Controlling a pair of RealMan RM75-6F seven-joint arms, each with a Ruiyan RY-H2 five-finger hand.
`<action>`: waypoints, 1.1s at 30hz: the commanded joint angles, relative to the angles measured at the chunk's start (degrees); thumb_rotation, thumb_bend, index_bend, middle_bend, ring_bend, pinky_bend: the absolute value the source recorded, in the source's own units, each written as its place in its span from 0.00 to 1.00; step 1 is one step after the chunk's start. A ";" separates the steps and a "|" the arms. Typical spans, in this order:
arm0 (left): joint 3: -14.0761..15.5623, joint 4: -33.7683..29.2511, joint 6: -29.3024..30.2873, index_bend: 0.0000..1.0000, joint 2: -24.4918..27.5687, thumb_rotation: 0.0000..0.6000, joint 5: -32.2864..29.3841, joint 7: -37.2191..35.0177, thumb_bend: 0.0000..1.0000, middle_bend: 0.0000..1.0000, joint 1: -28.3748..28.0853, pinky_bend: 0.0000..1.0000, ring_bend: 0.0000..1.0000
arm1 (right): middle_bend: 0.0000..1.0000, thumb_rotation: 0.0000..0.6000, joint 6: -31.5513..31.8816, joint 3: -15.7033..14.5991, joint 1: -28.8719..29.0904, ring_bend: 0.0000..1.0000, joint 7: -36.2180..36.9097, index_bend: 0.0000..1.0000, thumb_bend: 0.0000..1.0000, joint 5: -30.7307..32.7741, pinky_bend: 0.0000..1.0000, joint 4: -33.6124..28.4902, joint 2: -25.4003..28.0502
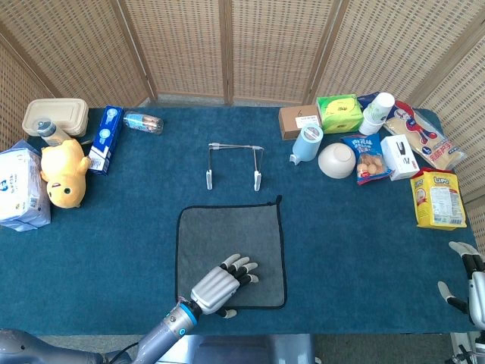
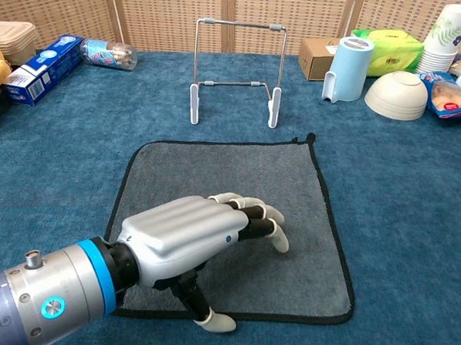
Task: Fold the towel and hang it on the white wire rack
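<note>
Left fingers (image 2: 263, 220): loosely spread, slightly curled, holding nothing, tips on the towel.
Left hand (image 2: 188, 240): palm down over the near part of the grey towel (image 2: 292, 183).
Towel: flat and unfolded on the blue table (image 2: 61, 156), just in front of the white wire rack (image 2: 238, 65).
Right hand (image 1: 471, 277): far right of the towel at the table edge, fingers apart, empty.
Bowl (image 2: 401, 94): right of the rack.

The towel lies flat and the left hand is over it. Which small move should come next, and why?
Probably curl the left hand down to pinch the towel's near edge. The towel is spread flat and unfolded, the hand holds nothing, its thumb sits at that edge, and the white wire rack stands bare beyond.
</note>
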 commanded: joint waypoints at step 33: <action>-0.86 4.69 3.32 0.29 -2.95 1.00 1.73 -0.81 0.30 0.16 -0.08 0.01 0.09 | 0.22 1.00 0.66 0.03 -1.09 0.27 0.21 0.22 0.23 0.21 0.37 -0.06 0.08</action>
